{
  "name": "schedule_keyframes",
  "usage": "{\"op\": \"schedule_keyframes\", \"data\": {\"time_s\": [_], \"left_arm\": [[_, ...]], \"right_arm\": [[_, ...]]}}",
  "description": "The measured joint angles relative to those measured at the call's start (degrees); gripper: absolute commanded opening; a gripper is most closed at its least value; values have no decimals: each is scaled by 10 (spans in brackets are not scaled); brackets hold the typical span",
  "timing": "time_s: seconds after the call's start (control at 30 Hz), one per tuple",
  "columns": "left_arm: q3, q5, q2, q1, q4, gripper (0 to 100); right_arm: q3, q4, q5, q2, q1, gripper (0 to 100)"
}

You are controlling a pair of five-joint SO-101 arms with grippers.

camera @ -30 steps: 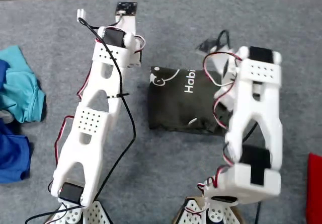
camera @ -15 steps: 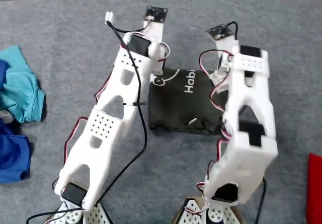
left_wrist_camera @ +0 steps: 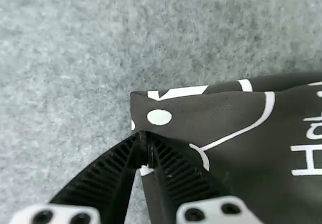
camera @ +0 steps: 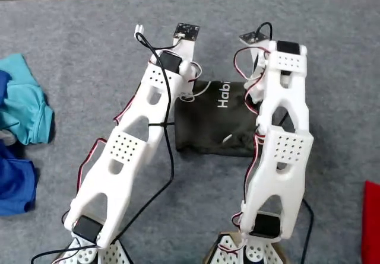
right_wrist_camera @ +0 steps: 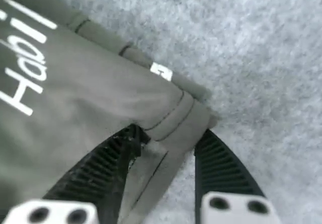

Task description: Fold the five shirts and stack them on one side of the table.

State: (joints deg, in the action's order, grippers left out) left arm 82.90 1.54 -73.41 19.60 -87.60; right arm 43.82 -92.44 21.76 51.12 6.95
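the grey, felt-like worktop (camera: 71,38) fills the high view from edge to edge. two white arms rise from its near edge and stretch toward the far edge, the left arm (camera: 127,151) leaning in toward the middle and the right arm (camera: 284,145) running almost straight up beside it. between them, about the middle of the worktop, lies the black shirt (camera: 217,124), folded into a rough rectangle with white print (camera: 224,95) on its upper face; the right arm covers its right side. at the left edge of the worktop a teal shirt (camera: 24,107) lies crumpled, and a blue shirt (camera: 13,184) lies bunched just nearer the near-left corner, touching it. a strip of a red shirt (camera: 371,222) shows at the right edge, close to the near-right corner, well apart from the black one. the left end effector (left_wrist_camera: 143,141) sits at the far-left corner of the black shirt, its ribbed fingers pressed together with the shirt's side edge pinched between them, just beside the corner. the right end effector (right_wrist_camera: 168,134) sits at the shirt's far-right corner with its fingers spread apart, one resting on top of the cloth and the other on the worktop just outside the hem, so the corner lies in the gap between them.
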Motion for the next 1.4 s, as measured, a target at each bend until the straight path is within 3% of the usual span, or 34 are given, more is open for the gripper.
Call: {"op": "schedule_keyframes", "data": {"time_s": [0.33,0.67,0.83,0.97,1.1,1.3,1.4], "left_arm": [[-3,0,0,-4,0,26],[-3,0,-4,-5,0,27],[-3,0,-4,-5,0,27],[-3,0,-4,-5,0,27],[-3,0,-4,-5,0,27],[-3,0,-4,-6,0,26],[-3,0,-4,-7,0,26]], "right_arm": [[105,-87,-41,0,1,178],[-86,-86,-64,-102,-6,178],[-198,-28,-77,-129,-11,193],[-261,57,-98,-128,-12,306],[-267,80,-98,-113,-23,398],[-266,80,-98,-108,-25,398],[-260,70,-98,-101,-25,328]]}}
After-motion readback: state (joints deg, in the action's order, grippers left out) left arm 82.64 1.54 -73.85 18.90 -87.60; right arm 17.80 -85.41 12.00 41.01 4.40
